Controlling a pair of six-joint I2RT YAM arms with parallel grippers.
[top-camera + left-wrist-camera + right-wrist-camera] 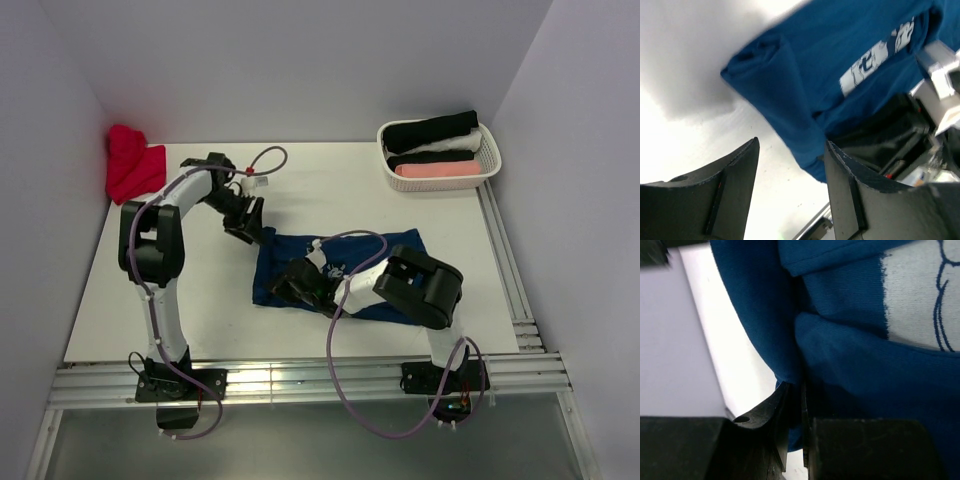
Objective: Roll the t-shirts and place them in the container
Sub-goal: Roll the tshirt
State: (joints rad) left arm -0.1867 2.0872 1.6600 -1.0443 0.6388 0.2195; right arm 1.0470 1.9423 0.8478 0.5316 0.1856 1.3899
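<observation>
Nothing readable anywhere, as far as I could tell. The closest thing was the pale print [872, 67] on the blue t-shirt [295, 255], which lay just off the table's centre toward 5 o'clock. From the left wrist camera the print sat up around 2 o'clock and was just blocky cartoon shapes, too blurred to pick out any letters or numbers. The right wrist camera had it up close at 2 o'clock, and it was only curvy dark-blue outlines on a pale patch. No words, no brand, no digits.
</observation>
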